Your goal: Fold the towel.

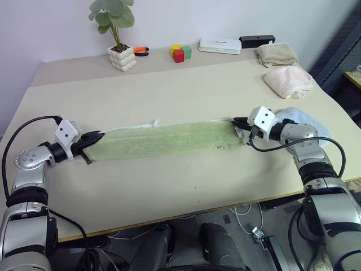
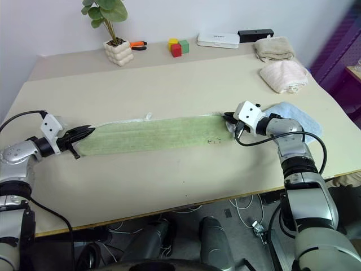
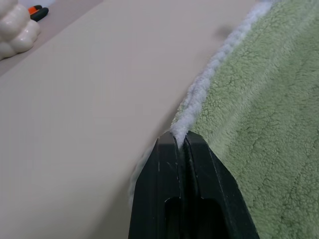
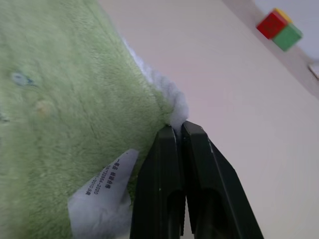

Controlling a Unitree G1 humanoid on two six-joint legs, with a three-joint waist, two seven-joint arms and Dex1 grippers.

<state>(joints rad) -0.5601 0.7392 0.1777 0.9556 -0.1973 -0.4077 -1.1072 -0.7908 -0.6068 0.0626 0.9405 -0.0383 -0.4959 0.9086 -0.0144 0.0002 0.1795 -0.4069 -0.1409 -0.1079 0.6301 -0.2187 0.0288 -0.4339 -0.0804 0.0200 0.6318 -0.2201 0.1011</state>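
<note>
The light green towel [image 1: 163,139] lies stretched out as a long folded strip across the middle of the table, its pale stitched edge along the far side. My left gripper [image 1: 97,135] is shut on the towel's left end; the left wrist view shows the whitish edge pinched between the black fingers [image 3: 164,164]. At the opposite end, my right gripper [image 1: 237,121] is shut on the far right corner. The right wrist view has the green pile [image 4: 65,99], its white care label [image 4: 102,199] and the corner clamped at the fingertips [image 4: 192,142].
A light blue folded towel [image 1: 304,119] lies just behind my right hand. A pinkish folded towel [image 1: 287,81] and a beige one [image 1: 276,53] sit at the back right. Along the far edge stand a potted plant [image 1: 119,45], coloured blocks [image 1: 180,52], a white box [image 1: 220,45] and a black box [image 1: 256,39].
</note>
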